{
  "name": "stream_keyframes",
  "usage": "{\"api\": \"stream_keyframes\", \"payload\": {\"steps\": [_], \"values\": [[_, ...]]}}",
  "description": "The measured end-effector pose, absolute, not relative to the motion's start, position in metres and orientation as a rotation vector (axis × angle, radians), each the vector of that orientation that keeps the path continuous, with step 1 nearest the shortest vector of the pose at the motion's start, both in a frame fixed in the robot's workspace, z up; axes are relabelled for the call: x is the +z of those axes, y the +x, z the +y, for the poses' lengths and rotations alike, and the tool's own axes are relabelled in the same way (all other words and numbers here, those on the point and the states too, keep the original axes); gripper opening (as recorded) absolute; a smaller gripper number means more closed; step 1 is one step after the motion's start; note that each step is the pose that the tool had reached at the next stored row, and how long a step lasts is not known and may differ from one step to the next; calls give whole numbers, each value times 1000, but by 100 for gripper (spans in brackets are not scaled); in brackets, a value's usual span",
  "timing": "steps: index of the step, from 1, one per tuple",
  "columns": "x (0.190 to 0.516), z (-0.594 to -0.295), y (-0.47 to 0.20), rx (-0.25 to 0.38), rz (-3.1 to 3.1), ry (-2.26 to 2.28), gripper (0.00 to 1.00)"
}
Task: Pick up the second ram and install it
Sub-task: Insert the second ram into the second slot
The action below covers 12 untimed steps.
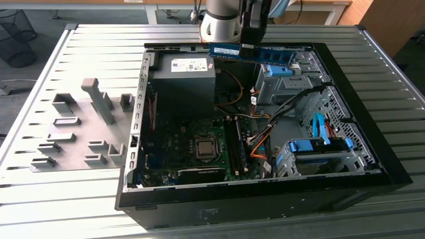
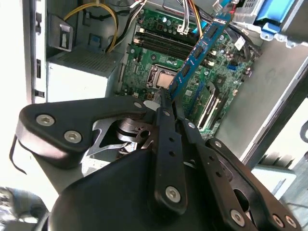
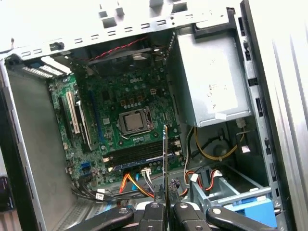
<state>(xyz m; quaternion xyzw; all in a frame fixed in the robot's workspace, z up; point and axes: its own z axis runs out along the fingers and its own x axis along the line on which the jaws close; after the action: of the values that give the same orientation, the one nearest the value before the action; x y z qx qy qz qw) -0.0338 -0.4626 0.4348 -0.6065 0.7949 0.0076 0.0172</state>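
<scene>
One end effector [image 1: 248,48] clamps the second ram [image 1: 273,55], held above the open case [image 1: 265,204].

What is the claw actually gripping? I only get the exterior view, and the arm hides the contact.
Observer: In the second wrist view the claw is shut on the second ram, pinching it near the middle.
Operator: Does it sit straight in the grip, or skewed?
Observer: It looks straight. In the first wrist view it shows edge-on, as a thin line rising from the gap between the two fingers.
</scene>
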Motion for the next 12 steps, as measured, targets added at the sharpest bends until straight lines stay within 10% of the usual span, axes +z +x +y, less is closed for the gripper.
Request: {"api": "stream_keyframes", "payload": {"steps": [12], "values": [[431,-463,-34,18,2652,-1616,14]]}}
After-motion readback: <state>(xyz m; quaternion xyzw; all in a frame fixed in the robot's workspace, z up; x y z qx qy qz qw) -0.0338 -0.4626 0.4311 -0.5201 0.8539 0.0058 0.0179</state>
